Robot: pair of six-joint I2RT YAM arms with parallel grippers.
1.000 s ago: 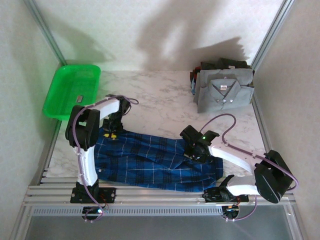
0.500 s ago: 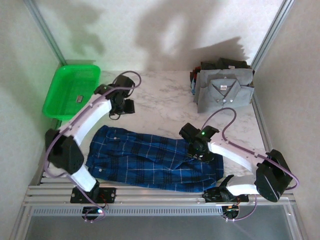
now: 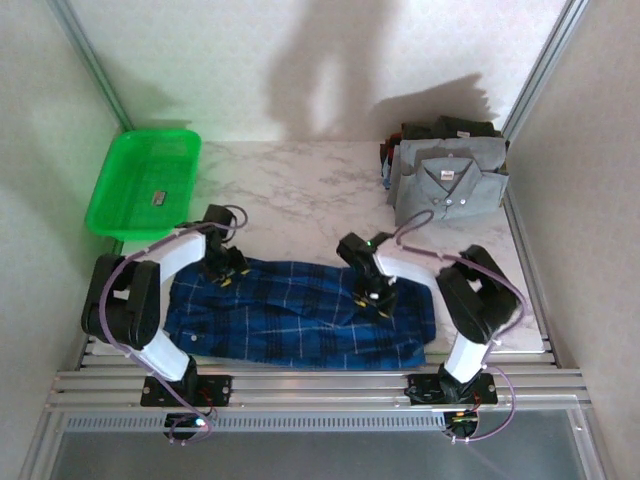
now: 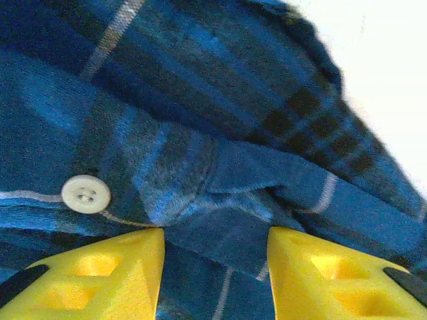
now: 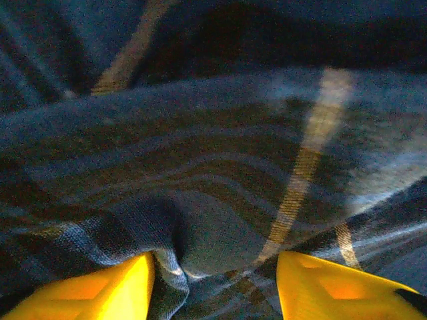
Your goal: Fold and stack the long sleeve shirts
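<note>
- Overhead view of a marble table (image 3: 310, 190). One plaid shirt (image 3: 290, 325) lies spread lengthwise along the near side, at 6 o'clock, with a ridge of rumpled cloth along its middle.
- The left gripper (image 3: 225, 270) rests on the shirt's far edge, toward 10 o'clock of the cloth. The right gripper (image 3: 372, 296) presses down toward 1 o'clock of it.
- In the left wrist view, the yellow fingers (image 4: 100, 273) stand apart with a fold of plaid between them. A white button (image 4: 86, 194) sits just beyond one finger. I cannot tell whether they pinch the cloth or only touch it.
- In the right wrist view, the fingers (image 5: 320, 287) are also apart, with a hump of cloth bunched between them. Again I cannot tell whether this is a grip or mere contact.
- Likely risks:
  - A pinch could catch only the top layer, so the fold drags unevenly.
  - A pinch could take too much cloth and leave a lump.
  - If the arms lift out of step, the shirt could twist.
  - The shirt's near edge lies close to the table's near rim at 6 o'clock, so a pull that way could spill cloth over.
- Counts:
  - One plaid shirt.
  - One folded grey shirt (image 3: 450, 180) at 2 o'clock.
  - Dark shirts (image 3: 445, 128) folded behind and under the grey one; their number is hidden.
  - One green basket (image 3: 120, 185) at 10 o'clock, holding one small item (image 3: 158, 199).
  - Two grippers.
</note>
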